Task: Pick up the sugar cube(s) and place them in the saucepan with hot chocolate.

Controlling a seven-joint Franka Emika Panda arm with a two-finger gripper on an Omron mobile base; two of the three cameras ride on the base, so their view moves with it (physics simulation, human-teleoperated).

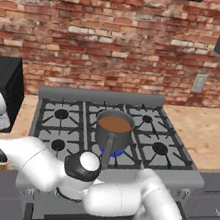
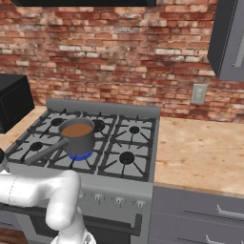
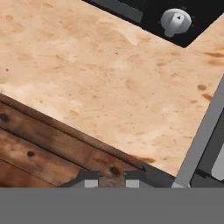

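Observation:
The saucepan (image 1: 114,125) (image 2: 77,136) stands on the stove's front middle burner. It is dark grey, holds brown liquid, has a blue flame under it, and its long handle points toward the front edge. My arm reaches left of the stove, over the wooden counter (image 3: 100,83). In the hand view my gripper (image 3: 111,181) looks down on that counter from above. Its two tips stand close together with nothing between them. No sugar cube lies on the stretch of counter in view.
A black appliance (image 1: 2,84) (image 2: 14,100) with a round grey knob (image 3: 176,22) stands on the counter left of the stove (image 1: 143,138). The counter's front edge and the wooden floor (image 3: 35,144) lie below the hand. The stove's grey side (image 3: 201,131) is at the right.

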